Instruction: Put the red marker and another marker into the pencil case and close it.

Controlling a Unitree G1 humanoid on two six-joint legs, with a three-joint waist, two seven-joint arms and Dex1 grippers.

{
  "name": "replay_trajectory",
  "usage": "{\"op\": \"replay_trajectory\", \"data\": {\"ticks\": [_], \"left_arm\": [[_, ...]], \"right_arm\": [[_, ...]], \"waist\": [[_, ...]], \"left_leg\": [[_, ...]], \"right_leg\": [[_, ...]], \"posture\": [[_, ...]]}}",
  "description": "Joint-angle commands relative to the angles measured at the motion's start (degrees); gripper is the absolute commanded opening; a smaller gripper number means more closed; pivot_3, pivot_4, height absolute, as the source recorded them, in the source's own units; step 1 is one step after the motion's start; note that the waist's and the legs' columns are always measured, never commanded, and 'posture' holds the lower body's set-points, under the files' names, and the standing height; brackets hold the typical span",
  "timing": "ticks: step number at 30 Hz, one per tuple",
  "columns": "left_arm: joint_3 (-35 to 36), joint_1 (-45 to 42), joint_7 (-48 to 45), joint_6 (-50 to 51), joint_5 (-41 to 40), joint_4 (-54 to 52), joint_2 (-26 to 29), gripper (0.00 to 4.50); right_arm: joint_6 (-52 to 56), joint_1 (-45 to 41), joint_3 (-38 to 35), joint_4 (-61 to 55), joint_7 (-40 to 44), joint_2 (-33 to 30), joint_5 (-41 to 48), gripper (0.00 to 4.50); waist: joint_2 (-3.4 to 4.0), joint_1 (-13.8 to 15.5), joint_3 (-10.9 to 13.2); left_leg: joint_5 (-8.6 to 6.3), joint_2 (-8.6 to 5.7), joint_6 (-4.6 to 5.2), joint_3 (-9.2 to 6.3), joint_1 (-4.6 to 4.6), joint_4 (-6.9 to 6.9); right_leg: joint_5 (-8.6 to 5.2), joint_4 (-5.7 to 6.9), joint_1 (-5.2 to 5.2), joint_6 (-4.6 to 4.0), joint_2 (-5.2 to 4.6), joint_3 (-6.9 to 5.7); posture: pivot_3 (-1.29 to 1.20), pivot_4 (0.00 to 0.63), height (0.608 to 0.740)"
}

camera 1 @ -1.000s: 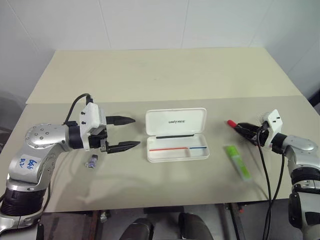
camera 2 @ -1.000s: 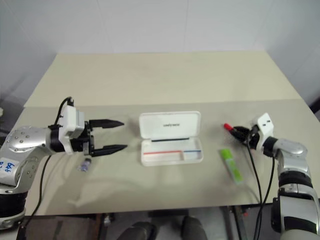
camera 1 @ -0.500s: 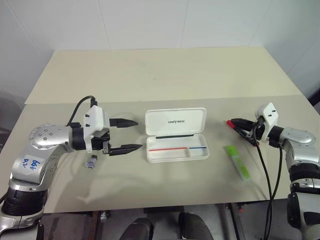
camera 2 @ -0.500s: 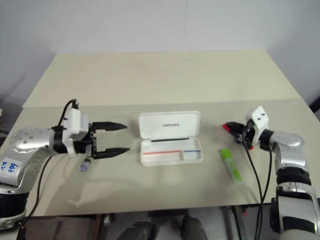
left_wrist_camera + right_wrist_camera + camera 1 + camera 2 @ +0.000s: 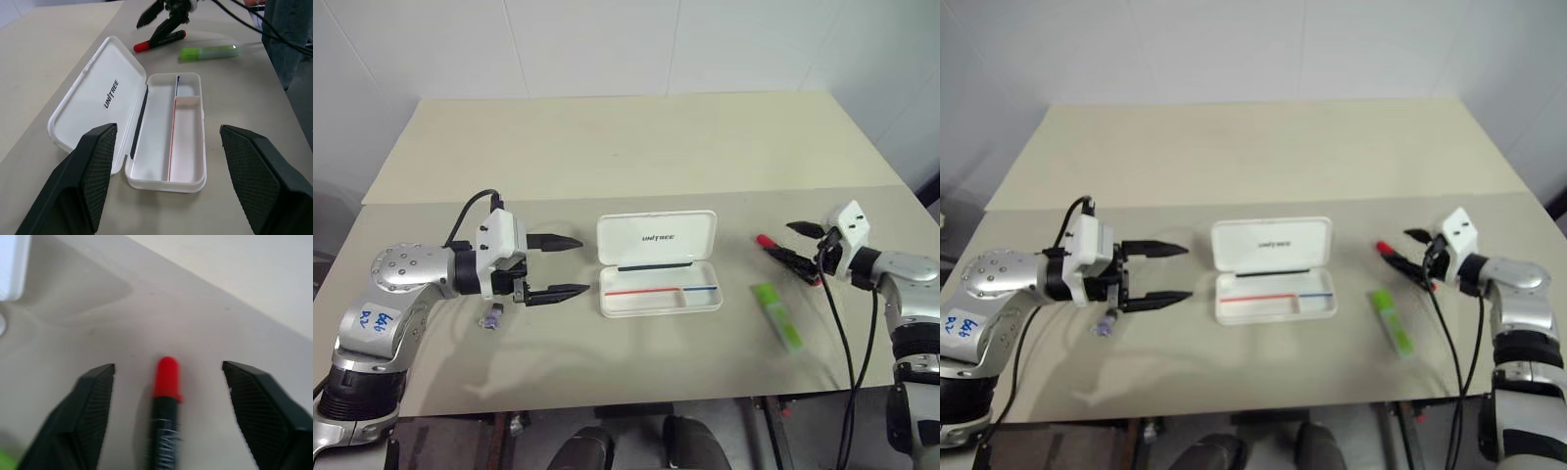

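White hard-plastic pencil case (image 5: 658, 262): lies open at mid-table (image 5: 607, 147), lid laid flat on the far side, tray empty. Judged rigid and light; likely to slide if pushed at the lid.

Red marker (image 5: 781, 253): on the table right of the case, red cap toward it. The right hand (image 5: 805, 245) straddles its black barrel, fingers apart, not gripping. Judged slim, smooth and prone to roll; best taken mid-barrel.

Lime-green highlighter (image 5: 776, 315): nearer, right of the case; chunkier, an easier hold.

Left hand (image 5: 566, 265): fingers apart, empty, left of the case.
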Motion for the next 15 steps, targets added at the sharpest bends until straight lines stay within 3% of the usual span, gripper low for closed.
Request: {"op": "replay_trajectory", "data": {"ticks": [1,12,15], "left_arm": [[0.6,0.1,-0.3,-1.2,0.1,-1.1,0.9,3.59],[0.8,-0.2,-0.7,-1.3,0.2,-0.9,1.3,3.59],[1.0,-0.2,-0.8,-1.3,0.3,-1.0,1.5,3.59]], "right_arm": [[0.2,0.5,-0.1,1.2,0.0,-3.1,-1.3,3.54],[4.7,1.7,2.1,5.5,-1.4,-2.9,-3.9,3.54],[4.6,1.6,2.2,5.5,-0.8,-2.5,-3.5,2.57]], "waist": [[0.0,0.0,0.0],[-0.05,0.1,0.0],[-0.05,0.1,0.0]], "left_leg": [[0.0,0.0,0.0,0.0,0.0,-0.01],[0.0,0.05,0.01,0.18,0.01,-0.01],[0.0,0.05,0.01,0.2,0.02,0.04]], "right_leg": [[0.0,0.0,0.0,0.0,0.0,0.0],[0.02,-0.07,0.01,-0.01,0.0,0.0],[0.09,-0.09,0.04,-0.03,0.0,0.0]], "posture": [[0.0,0.15,0.74],[0.0,0.15,0.74],[0.0,0.15,0.74]]}}
